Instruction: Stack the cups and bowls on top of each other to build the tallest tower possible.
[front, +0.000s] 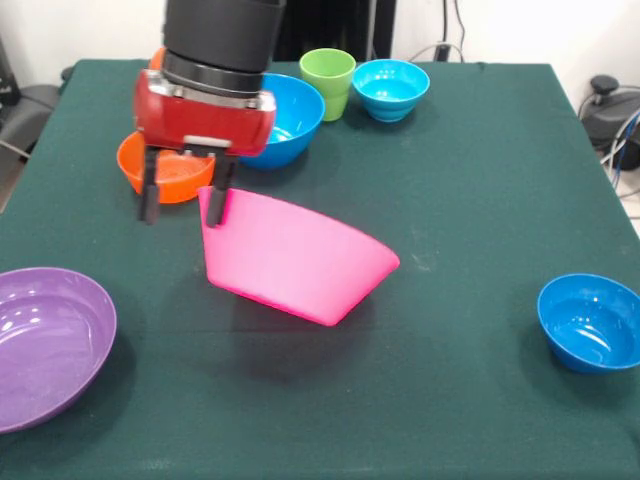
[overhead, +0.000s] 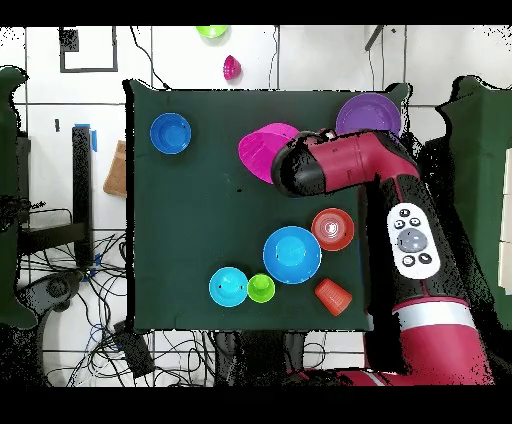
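While the pink bowl (front: 295, 258) hangs tilted on its side above the green table (front: 470, 200), the gripper (front: 183, 207) is open at its upper left corner: one black finger is at the rim and the other clear of the bowl, to its left. A shadow lies on the cloth just under the bowl. No tower stands; every piece is apart from the others.

In the front view the purple bowl (front: 45, 345) rests at the near left edge, and the dark blue bowl (front: 590, 322) sits near the right edge. Behind the gripper, the small orange bowl (front: 165, 172) lies at the left, partly hidden by the fingers. The medium blue bowl (front: 290, 118) is beside it, further back. The lime green cup (front: 328, 82) stands upright at the far side, with the cyan bowl (front: 391, 88) just to its right. From above, the orange cup (overhead: 332, 294) shows near the table edge.

No writing or brand can be read on any of these pieces.
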